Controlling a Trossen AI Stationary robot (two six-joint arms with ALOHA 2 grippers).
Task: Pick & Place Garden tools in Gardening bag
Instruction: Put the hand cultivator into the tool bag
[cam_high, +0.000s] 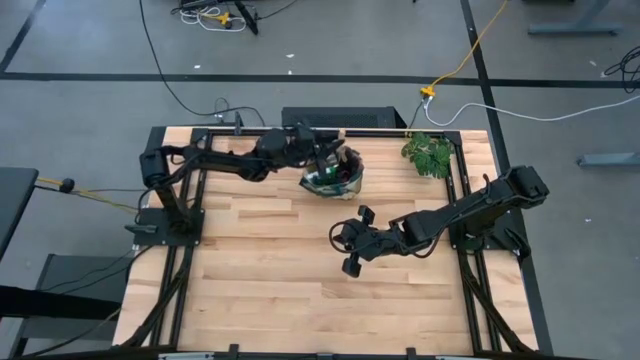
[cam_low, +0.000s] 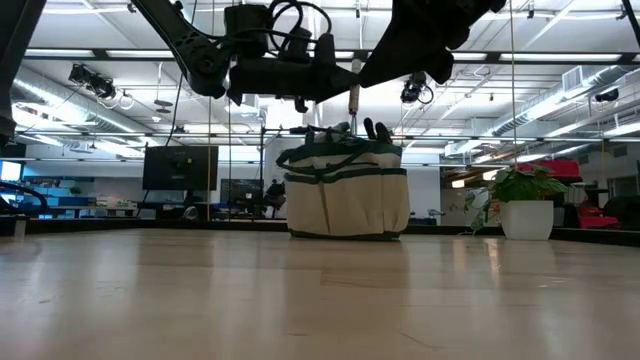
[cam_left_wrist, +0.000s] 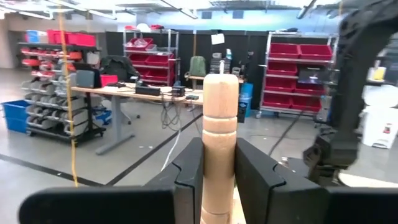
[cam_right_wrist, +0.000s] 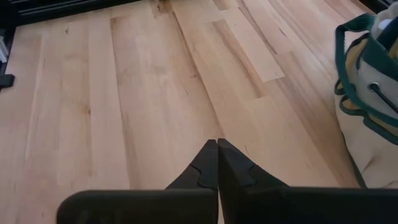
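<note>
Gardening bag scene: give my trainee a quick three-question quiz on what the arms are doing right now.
1. True or false: the left gripper is shut on a wooden handle.
2. Where does the left gripper hang? A) over the gardening bag B) over the potted plant C) over bare table
3. Fill in: the right gripper points at bare wood with its fingers ____.

Key: 1 true; 2 A; 3 shut
</note>
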